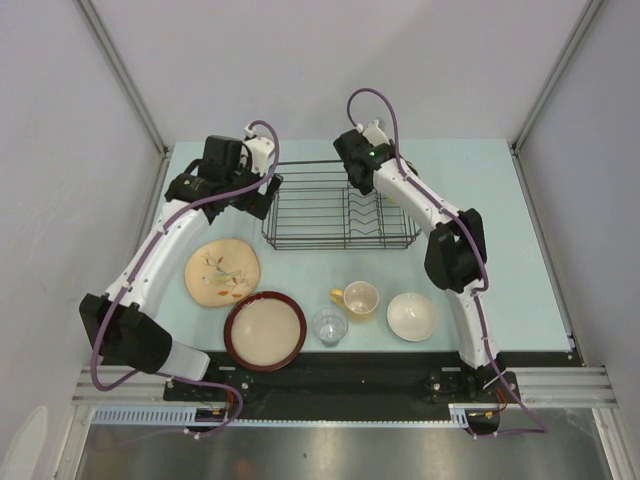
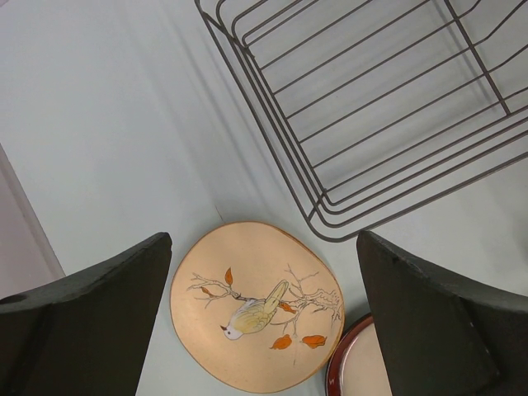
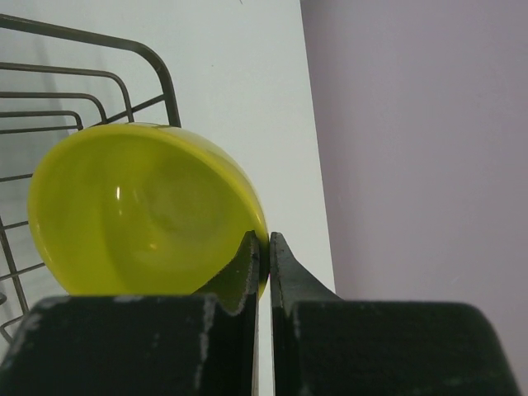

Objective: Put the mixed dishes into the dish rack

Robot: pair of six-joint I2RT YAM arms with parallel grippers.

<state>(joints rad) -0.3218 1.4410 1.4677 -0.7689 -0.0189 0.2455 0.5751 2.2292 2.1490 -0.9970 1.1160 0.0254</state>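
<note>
right claw [image 3: 265,247] tight on rim of lime green bowl [image 3: 140,206], by dish rack [image 3: 157,70]

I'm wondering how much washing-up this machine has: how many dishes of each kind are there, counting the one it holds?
Plates: 2, floral plate, red-rimmed dish
Bowls: 2, green bowl, pale bowl
Cups: 2, glass, mug
Total: 6

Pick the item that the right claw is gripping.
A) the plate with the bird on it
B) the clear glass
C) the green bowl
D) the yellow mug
C: in the right wrist view, the right claw is pinched shut on the rim of the green bowl.
</note>
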